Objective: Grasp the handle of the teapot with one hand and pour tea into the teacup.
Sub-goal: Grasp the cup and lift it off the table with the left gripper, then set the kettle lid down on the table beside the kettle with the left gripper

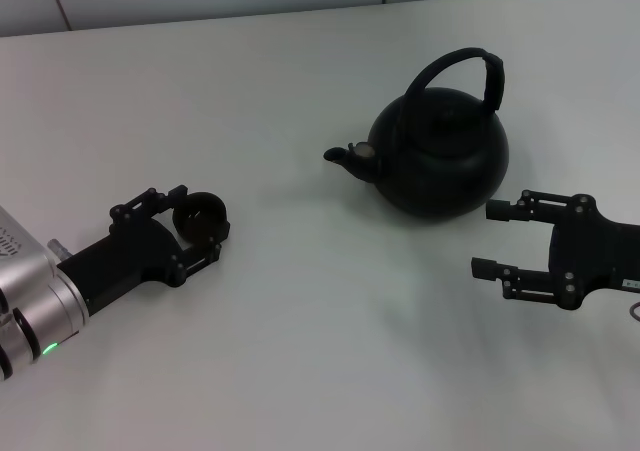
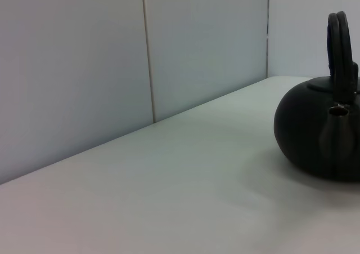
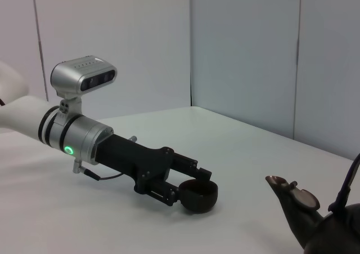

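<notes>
Left of the teapot (image 1: pixel 440 161), my left gripper (image 1: pixel 200 221) has its fingers closed around the teacup (image 1: pixel 199 216), holding it on the table (image 1: pixel 320 351). My right gripper (image 1: pixel 492 239) sits just in front of the pot with jaws wide open and empty, so I'd say I'm still at the reach stage. Next I need to lift it up and over to the handle (image 1: pixel 470 71) and clamp there. The right wrist view shows the cup (image 3: pixel 198 195) pinched clearly; the left wrist view only gives me the pot, no cup.
</notes>
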Action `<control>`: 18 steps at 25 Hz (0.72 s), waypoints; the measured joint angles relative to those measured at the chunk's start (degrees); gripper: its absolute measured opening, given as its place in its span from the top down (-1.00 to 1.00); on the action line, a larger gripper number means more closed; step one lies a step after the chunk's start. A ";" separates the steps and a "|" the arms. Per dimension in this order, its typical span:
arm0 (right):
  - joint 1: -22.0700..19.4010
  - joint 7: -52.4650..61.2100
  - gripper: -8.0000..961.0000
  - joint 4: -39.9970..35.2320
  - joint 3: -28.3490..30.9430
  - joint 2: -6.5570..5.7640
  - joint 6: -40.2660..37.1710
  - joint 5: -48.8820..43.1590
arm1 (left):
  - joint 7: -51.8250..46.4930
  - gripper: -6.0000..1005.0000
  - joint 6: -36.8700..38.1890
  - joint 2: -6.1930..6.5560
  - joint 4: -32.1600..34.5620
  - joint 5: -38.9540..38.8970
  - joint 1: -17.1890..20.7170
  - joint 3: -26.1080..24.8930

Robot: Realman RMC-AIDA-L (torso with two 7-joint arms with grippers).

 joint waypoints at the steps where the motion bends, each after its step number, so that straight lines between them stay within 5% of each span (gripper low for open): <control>1: 0.00 -0.03 -0.45 -0.04 0.00 0.00 -0.02 0.01 | 0.00 -0.48 0.00 0.00 -0.01 -0.01 0.00 -0.04; 11: -0.13 -0.24 -0.45 -0.11 0.00 -0.03 -0.05 0.03 | 0.00 -0.36 1.99 0.00 -0.60 -0.04 -0.34 -0.18; 18: -0.22 -0.27 -0.45 -0.11 0.01 -0.02 -0.05 0.07 | 3.23 -0.36 0.99 0.00 -6.17 -0.07 -4.60 -0.17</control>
